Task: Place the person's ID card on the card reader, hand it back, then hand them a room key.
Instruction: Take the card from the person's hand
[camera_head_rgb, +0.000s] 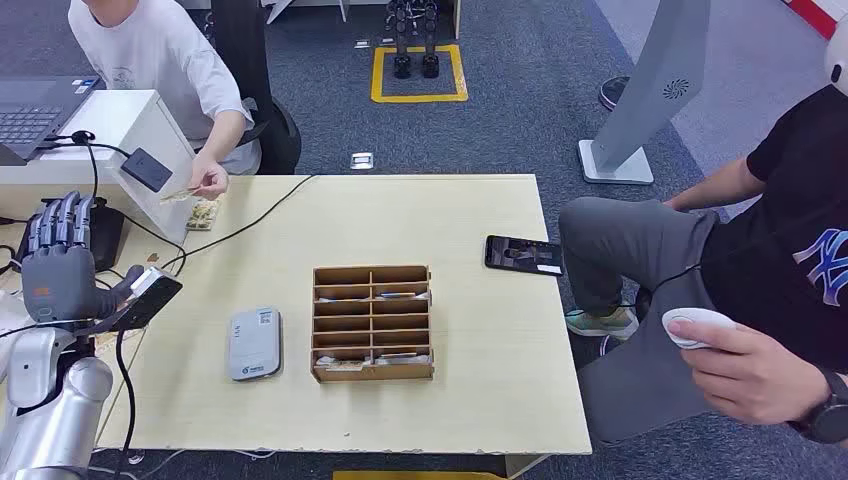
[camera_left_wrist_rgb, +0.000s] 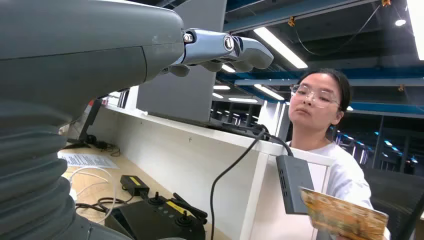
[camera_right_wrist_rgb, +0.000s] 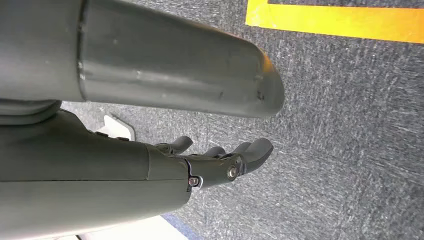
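Observation:
At the table's far left corner a person's hand (camera_head_rgb: 209, 181) holds out a yellowish ID card (camera_head_rgb: 177, 196); the left wrist view shows the ID card (camera_left_wrist_rgb: 343, 215) close up, clear of my fingers (camera_left_wrist_rgb: 226, 49). My left hand (camera_head_rgb: 60, 262) is raised at the table's left edge, fingers straight and apart, holding nothing, short of the card. The white card reader (camera_head_rgb: 255, 343) lies flat on the table. Beside it stands a wooden compartment box (camera_head_rgb: 372, 322) with room key cards in some slots. My right hand (camera_right_wrist_rgb: 220, 160) hangs over the carpet, holding nothing.
A black phone (camera_head_rgb: 523, 253) lies near the table's right edge. A second person sits at the right holding a white device (camera_head_rgb: 697, 326). A small stack of cards (camera_head_rgb: 203, 213) lies by the first person's hand. A white counter (camera_head_rgb: 120, 125) with a laptop and cables stands at the left.

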